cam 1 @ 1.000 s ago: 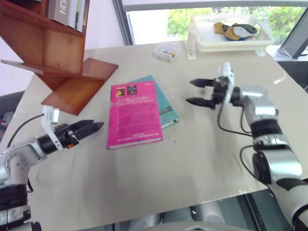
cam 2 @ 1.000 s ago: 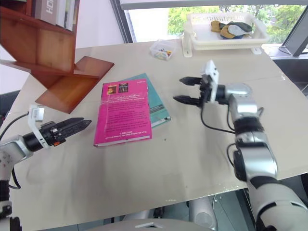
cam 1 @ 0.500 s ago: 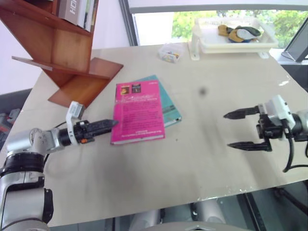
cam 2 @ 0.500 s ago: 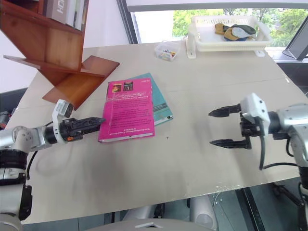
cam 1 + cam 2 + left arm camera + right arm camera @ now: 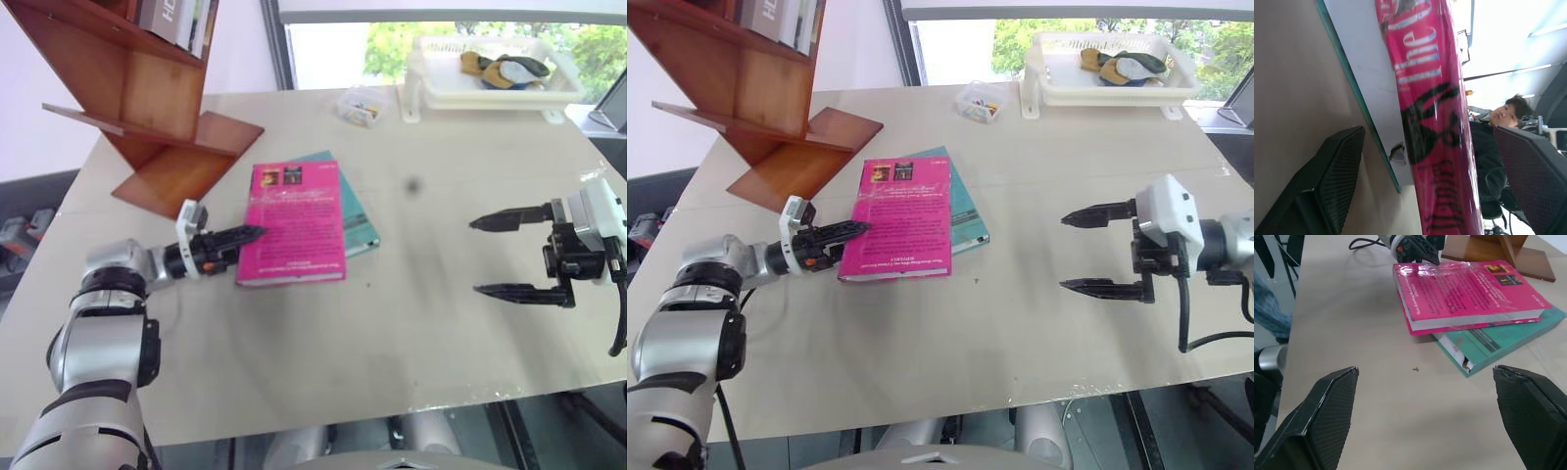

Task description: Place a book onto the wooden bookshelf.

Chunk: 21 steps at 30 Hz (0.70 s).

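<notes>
While the pink book [image 5: 294, 223] lies flat on the teal book [image 5: 359, 217] on our table [image 5: 392, 323], beside the wooden bookshelf [image 5: 147, 108], our left gripper [image 5: 245, 236] spreads around its spine and our right gripper [image 5: 500, 257] hangs open, well apart.

My black-fingered left gripper [image 5: 253, 234] meets a bright pink book [image 5: 296, 223] with dark text; beneath lies a teal book [image 5: 360, 221]. The bookshelf [image 5: 147, 108] is reddish-brown, the table [image 5: 392, 323] beige.
</notes>
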Motion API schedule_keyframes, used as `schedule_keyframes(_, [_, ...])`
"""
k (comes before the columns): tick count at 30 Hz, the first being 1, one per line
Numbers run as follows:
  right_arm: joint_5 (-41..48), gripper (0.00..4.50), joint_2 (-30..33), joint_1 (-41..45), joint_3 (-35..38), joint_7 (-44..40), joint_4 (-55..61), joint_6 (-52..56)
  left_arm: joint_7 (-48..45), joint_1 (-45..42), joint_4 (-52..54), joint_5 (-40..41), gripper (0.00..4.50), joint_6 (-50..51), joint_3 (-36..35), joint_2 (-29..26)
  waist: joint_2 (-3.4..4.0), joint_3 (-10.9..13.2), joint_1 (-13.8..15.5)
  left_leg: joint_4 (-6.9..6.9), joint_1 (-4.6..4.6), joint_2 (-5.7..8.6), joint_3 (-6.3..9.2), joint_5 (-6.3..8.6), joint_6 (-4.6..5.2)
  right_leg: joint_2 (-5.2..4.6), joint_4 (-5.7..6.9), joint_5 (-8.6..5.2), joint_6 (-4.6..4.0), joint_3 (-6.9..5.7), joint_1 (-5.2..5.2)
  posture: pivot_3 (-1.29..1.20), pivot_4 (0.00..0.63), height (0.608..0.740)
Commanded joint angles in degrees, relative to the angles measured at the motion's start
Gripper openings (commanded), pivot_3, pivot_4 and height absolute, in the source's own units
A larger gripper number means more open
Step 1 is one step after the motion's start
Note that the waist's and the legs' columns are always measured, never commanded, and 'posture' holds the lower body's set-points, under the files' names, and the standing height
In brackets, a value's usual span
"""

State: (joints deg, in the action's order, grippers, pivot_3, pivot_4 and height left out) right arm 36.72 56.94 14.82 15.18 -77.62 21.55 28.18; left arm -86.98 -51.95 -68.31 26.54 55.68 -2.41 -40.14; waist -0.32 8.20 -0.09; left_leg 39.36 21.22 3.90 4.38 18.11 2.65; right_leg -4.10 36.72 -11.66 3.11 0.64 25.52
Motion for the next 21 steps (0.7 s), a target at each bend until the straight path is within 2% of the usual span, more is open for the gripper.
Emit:
schedule_keyframes(1, [1.26, 4.5, 1.63, -1.02, 3.42, 0.76, 2.05, 0.0, 0.77, -2.55, -2.6, -1.2, 4.46, -0.88, -2.36, 1.08, 0.0, 0.0, 0.0, 0.0, 0.0, 0.0, 0.0, 0.0, 0.0, 0.0, 0.0, 0.0, 0.0, 0.01, 0.0, 0.0, 0.15, 0.74])
schedule_keyframes(4, [1.59, 4.5, 2.01, -1.72, 4.0, 1.21, 2.32, 0.09, 0.8, -3.37, -3.61, -2.42, 4.46, -1.63, -2.98, 1.74, -0.01, 0.01, -0.07, 0.02, 0.01, -0.01, -0.01, 0.0, 0.0, 0.0, 0.02, 0.0, 0.0, 0.02, 0.01, 0.0, 0.15, 0.74])
schedule_keyframes(5, [1.66, 4.5, 2.12, -1.9, 4.16, 1.34, 2.34, 0.07, 1.03, -3.48, -3.96, -2.79, 4.07, -2.09, -3.3, 1.92, -0.02, 0.01, -0.13, 0.02, 0.01, -0.01, -0.01, 0.0, 0.0, 0.0, 0.02, 0.0, 0.0, 0.02, 0.01, 0.0, 0.15, 0.74])
schedule_keyframes(6, [1.7, 4.5, 2.25, -2.05, 4.27, 1.43, 2.35, 0.04, 1.32, -3.7, -4.22, -2.92, 3.94, -2.3, -3.84, 2.09, -0.03, 0.01, -0.18, 0.02, 0.01, -0.02, -0.01, 0.0, 0.0, 0.0, 0.02, 0.0, 0.0, 0.02, 0.01, 0.0, 0.15, 0.74])
schedule_keyframes(14, [2.12, 4.5, 3.11, -1.93, 4.49, 1.61, 1.5, -0.35, -0.17, -4.19, -4.1, -4.08, 0.71, -2.45, -6.35, 1.86, -0.08, 0.04, -0.23, 0.03, 0.02, -0.01, 0.0, 0.0, 0.0, 0.0, 0.02, 0.0, 0.01, 0.0, 0.01, 0.0, 0.15, 0.74])
schedule_keyframes(16, [1.91, 4.5, 3.22, -2.06, 4.6, 1.51, 0.61, -0.88, -1.98, -4.21, -3.02, -3.97, 0.57, -1.36, -6.61, 1.17, -0.12, 0.06, -0.32, 0.03, 0.03, -0.01, 0.0, 0.0, 0.0, 0.0, 0.02, 0.0, 0.01, 0.0, 0.01, 0.0, 0.15, 0.74])
schedule_keyframes(21, [1.34, 4.5, 2.96, -3.09, 5.18, 1.4, -2.14, -2.46, -5.52, -2.02, 3.64, -0.65, 0.57, 2.75, -6.37, -1.39, -0.32, 0.18, -0.66, 0.03, 0.06, -0.04, 0.01, 0.0, 0.0, 0.0, 0.02, 0.0, 0.0, 0.0, 0.04, 0.0, 0.15, 0.74])
